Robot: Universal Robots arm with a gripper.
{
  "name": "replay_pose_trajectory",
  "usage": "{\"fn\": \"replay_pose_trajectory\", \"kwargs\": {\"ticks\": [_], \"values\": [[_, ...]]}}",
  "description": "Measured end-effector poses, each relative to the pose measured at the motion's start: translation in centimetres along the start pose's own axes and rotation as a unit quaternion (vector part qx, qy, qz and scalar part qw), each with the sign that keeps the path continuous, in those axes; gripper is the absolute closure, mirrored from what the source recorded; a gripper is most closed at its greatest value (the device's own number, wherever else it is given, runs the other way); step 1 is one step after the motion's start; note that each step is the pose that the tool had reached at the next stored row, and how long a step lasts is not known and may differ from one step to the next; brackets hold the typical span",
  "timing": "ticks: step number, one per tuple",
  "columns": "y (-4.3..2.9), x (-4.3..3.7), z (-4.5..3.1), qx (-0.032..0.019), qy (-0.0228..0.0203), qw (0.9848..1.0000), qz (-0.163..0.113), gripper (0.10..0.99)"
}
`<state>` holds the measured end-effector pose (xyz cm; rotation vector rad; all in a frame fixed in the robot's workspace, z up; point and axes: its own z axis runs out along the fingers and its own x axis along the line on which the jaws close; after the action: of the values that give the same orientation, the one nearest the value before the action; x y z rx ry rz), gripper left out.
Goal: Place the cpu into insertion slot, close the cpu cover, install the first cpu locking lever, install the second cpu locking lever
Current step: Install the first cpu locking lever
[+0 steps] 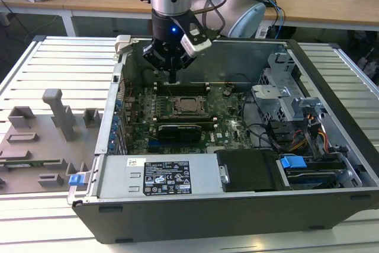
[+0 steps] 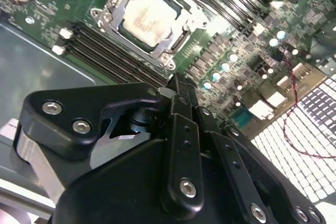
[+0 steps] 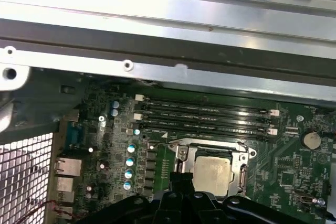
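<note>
The cpu lies flat in the insertion slot in the middle of the green motherboard, its pale metal top showing in both wrist views. The cpu cover is a silvery frame lying down around the chip. A thin wire lever runs along one side of the socket. My gripper hangs just above the board, over the socket edge nearest the memory slots. Its black fingers are shut together with nothing between them, and the tip stands close to a socket corner.
Long black memory slots lie beside the socket. The case's metal walls enclose the board. A drive cage and cables fill the exterior view's right, and a power supply is in front. A grey fixture plate lies outside, left.
</note>
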<state>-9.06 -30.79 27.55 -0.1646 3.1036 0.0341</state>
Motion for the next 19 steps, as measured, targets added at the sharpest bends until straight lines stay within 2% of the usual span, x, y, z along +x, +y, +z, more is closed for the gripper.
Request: {"fn": "replay_pose_trajectory", "kwargs": {"ticks": [4, 10, 13, 14, 17, 19], "values": [[0.11, 1.0, 0.0, 0.0, 0.0, 1.0, 0.0, 0.98], [0.61, 1.51, 0.08, 0.0001, 0.0001, 1.0, 0.0, 0.98], [0.98, 2.78, 0.16, 0.0, -0.0001, 1.0, 0.0, 0.98], [1.23, 3.17, 0.23, 0.0001, 0.0001, 1.0, 0.0, 0.98], [1.85, 3.23, 0.83, 0.0, 0.0, 1.0, 0.0, 0.98], [2.77, 3.15, 1.25, 0.0001, 0.0001, 1.0, 0.0, 0.98]]}}
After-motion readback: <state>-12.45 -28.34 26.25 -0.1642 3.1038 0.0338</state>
